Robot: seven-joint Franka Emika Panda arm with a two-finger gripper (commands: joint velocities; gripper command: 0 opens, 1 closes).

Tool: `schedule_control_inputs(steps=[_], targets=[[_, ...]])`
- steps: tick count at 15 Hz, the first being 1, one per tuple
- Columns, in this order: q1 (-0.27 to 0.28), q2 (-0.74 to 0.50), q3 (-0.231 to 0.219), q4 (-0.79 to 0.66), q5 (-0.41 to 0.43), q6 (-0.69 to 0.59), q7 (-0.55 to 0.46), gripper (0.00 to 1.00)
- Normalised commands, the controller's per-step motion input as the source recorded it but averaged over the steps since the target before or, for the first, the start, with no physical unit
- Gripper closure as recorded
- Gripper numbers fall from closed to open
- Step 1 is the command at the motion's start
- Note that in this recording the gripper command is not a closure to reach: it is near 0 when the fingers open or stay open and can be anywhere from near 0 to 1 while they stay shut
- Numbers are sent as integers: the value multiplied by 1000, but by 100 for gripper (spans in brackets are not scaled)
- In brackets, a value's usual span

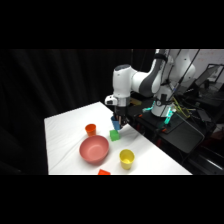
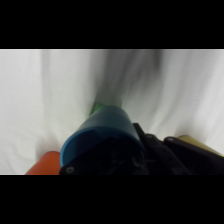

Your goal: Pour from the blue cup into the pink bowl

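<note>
The blue cup point(image 1: 116, 124) hangs under my gripper point(image 1: 118, 119), which is shut on it, just behind a green block point(image 1: 114, 135). In the wrist view the blue cup point(image 2: 100, 134) fills the lower middle, tilted, with its rim towards the lower left and the black linkage point(image 2: 150, 155) around it. One fingertip is inside the cup, the other outside it, at its right. The pink bowl point(image 1: 94, 149) sits on the white table point(image 1: 65, 125) to the front left of the cup, apart from it. A red-orange edge point(image 2: 44, 164) shows at the wrist view's lower left; I cannot tell if it is the bowl.
A small orange cup point(image 1: 90, 129) stands behind the bowl and a yellow cup point(image 1: 126, 158) to its right. A red thing point(image 1: 104, 172) lies at the table's front edge. The green block point(image 2: 98, 107) peeks out beyond the blue cup. Dark equipment stands at the right.
</note>
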Motion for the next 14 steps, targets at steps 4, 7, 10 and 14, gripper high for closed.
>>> schedule_control_inputs(steps=[4, 7, 10, 14], targets=[[160, -155, 60, -38, -441, -203, 701, 8], [96, -82, 102, -3, -35, -131, 244, 9], [61, 14, 105, 9, 169, 94, 3, 8], [43, 170, 80, 47, 246, 343, -120, 9]])
